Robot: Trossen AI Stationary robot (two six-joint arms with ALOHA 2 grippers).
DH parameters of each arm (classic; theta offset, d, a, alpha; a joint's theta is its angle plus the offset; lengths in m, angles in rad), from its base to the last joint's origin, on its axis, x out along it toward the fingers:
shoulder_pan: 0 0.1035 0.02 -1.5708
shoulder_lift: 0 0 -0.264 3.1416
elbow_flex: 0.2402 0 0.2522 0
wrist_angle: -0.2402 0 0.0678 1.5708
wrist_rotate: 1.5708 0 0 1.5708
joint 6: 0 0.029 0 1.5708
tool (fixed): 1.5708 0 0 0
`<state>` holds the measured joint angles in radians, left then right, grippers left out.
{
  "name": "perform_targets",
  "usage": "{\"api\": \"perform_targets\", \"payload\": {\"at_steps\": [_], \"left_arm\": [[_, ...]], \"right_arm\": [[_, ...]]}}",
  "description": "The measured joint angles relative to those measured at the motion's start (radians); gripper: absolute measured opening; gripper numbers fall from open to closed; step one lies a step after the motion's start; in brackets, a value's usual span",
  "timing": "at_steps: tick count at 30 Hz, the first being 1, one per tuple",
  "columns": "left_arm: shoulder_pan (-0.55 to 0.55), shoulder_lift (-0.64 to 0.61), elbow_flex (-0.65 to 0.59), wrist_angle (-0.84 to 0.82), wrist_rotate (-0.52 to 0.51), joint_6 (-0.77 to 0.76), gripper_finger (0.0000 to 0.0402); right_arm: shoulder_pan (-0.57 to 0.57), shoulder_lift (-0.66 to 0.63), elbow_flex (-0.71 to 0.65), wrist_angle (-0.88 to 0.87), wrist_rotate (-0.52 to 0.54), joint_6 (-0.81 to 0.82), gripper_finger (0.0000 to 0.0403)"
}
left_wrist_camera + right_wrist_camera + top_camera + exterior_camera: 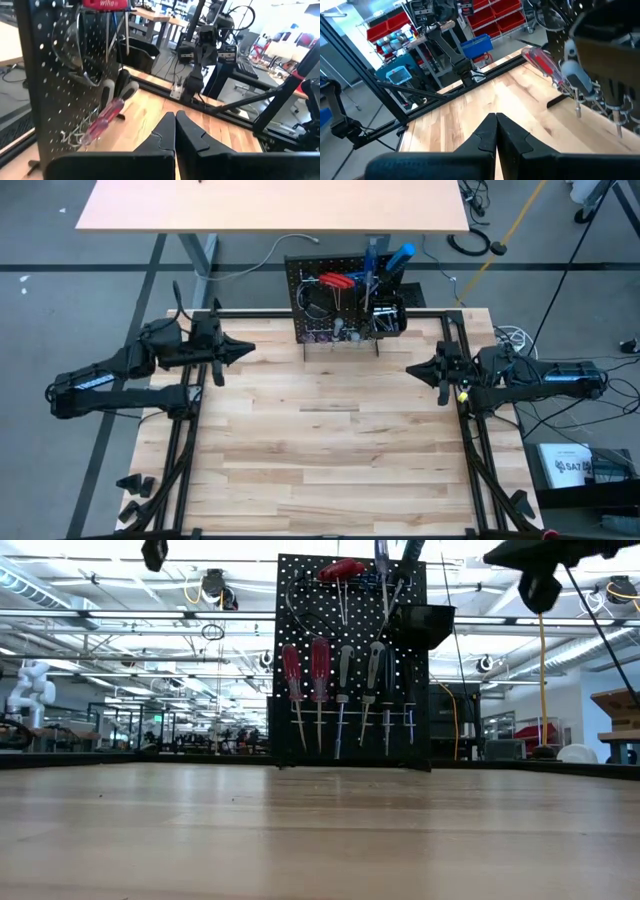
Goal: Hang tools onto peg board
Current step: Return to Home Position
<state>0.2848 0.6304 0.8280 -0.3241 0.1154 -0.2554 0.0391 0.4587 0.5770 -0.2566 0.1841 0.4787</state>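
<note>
From above, the peg board point(345, 302) stands upright at the middle of the far edge of the table point(330, 470), with the tools point(340, 282) hanging on it. The left gripper point(245, 350) hovers over the table's left side and the right gripper point(412, 370) over its right, both well apart from the board.

At table height, red-handled screwdrivers point(305, 670) hang in a row on the board's face, with a black bin point(425, 625) at its upper right.

The left wrist camera shows its fingers point(161, 137) pressed together, holding nothing. The right wrist camera shows the same of its fingers point(484, 136).
</note>
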Motion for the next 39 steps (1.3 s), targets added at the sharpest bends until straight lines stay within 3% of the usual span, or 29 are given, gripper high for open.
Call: {"api": "perform_targets", "payload": {"at_steps": [7,14,22,31,39], "left_arm": [[0.000,-0.082,-0.072,-0.016,-0.031,-0.022,0.0000],[0.000,-0.203,-0.214,0.072,-0.047,-0.078,0.0000],[0.000,-0.338,-0.332,0.091,-0.068,-0.107,0.0000],[0.000,-0.457,-0.472,0.101,-0.143,-0.129,0.0000],[0.000,-0.547,-0.654,0.351,-0.133,-0.166,0.0000]], "right_arm": [[0.000,-0.091,-0.094,-0.001,0.000,0.037,0.0000],[0.002,-0.086,-0.171,-0.087,-0.030,0.030,0.0000],[0.003,-0.093,-0.259,0.181,-0.033,-0.123,0.0000],[0.003,-0.113,-0.264,0.167,-0.109,-0.211,0.0000],[0.003,-0.172,-0.264,0.024,-0.108,-0.198,0.0000]]}}
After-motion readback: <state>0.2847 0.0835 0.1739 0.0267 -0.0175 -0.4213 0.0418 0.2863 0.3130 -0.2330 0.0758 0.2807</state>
